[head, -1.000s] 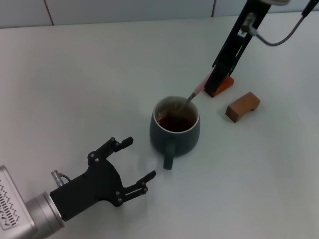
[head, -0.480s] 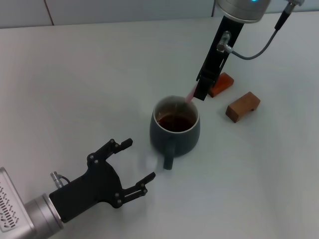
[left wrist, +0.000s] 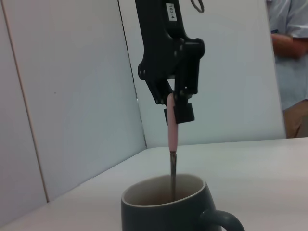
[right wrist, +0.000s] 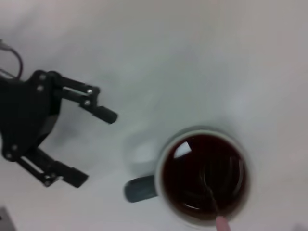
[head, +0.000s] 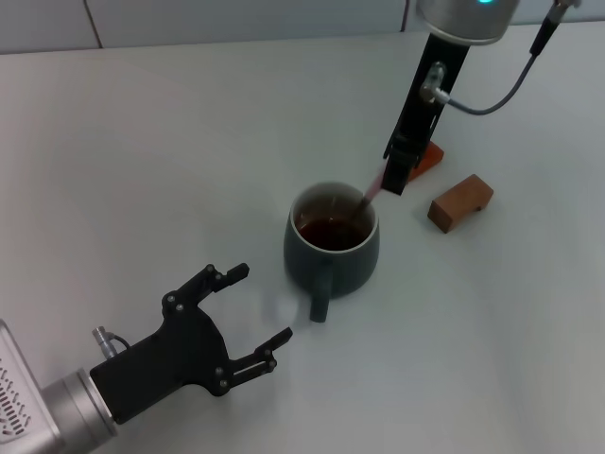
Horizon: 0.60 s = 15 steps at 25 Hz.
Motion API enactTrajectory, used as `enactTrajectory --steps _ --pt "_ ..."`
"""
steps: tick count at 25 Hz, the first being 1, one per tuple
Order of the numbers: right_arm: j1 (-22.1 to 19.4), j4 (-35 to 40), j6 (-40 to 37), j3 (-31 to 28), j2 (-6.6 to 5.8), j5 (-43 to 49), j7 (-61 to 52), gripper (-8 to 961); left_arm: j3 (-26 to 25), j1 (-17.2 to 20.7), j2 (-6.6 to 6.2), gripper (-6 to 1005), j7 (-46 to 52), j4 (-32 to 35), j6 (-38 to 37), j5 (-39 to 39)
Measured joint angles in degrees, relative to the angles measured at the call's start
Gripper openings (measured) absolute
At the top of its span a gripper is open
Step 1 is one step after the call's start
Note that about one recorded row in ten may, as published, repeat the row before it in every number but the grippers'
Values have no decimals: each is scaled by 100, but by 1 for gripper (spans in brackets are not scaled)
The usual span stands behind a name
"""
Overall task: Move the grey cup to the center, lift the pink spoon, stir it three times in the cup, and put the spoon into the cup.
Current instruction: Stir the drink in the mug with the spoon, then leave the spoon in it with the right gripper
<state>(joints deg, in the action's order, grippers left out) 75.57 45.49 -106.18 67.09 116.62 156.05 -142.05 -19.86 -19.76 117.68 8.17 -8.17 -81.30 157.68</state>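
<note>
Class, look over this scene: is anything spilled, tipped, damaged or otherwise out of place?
Nothing stands out. The grey cup stands upright with its liquid inside, the right gripper holds the pink spoon dipped in it, and the open left gripper waits beside the cup.

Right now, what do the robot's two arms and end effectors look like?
The left end effector is matte black with jointed, screw-studded fingers on a silver ribbed wrist. The right end effector is a slim black bar under a grey housing, with a grey cable and a small white label.

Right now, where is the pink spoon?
In the head view the pink spoon hangs from the right gripper, its bowl dipped into the grey cup at the table's middle.
</note>
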Motion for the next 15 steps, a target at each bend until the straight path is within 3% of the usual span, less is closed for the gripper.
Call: enactTrajectory --steps 3,8,15 --pt "66 -33 -18 -1 117 -1 20 112 0 -1 0 850 0 6 -46 -2" --pt "164 -192 235 0 178 16 35 111 0 2 0 850 0 9 -57 -2" --pt "246 -524 526 5 154 345 63 111 6 17 0 850 0 8 -77 0"
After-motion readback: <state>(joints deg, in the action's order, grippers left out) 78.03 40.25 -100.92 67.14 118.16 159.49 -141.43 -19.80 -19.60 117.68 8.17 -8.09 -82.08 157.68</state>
